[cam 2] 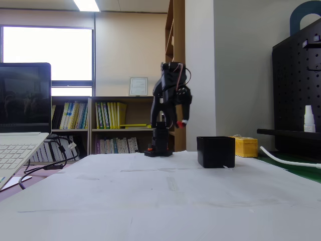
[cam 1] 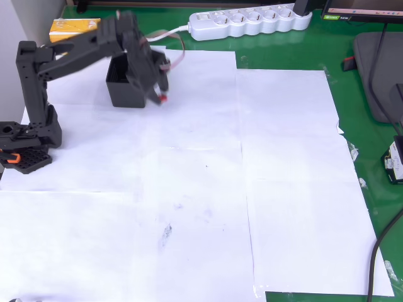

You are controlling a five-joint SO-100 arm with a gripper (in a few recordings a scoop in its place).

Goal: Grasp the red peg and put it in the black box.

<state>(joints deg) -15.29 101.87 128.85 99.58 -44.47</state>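
My claw (cam 1: 160, 94) is raised off the paper-covered table (cam 1: 283, 189), fingers pinched nearly together on the red peg (cam 1: 163, 97), which shows as a small red dot at the fingertips. In the fixed view I see the claw (cam 2: 183, 120) high in the air with the peg (cam 2: 184, 121) at its tip. The black box (cam 1: 121, 85) sits just beside the claw in the overhead view; in the fixed view the box (cam 2: 215, 151) stands below it and to the right, on the paper.

One arm (cam 1: 75, 53), one black box (cam 2: 215, 151), one red peg (cam 1: 163, 97) (in the gripper (cam 1: 158, 94)), one yellow box (cam 2: 246, 146), one power strip (cam 1: 249, 22), one laptop (cam 2: 20, 130).
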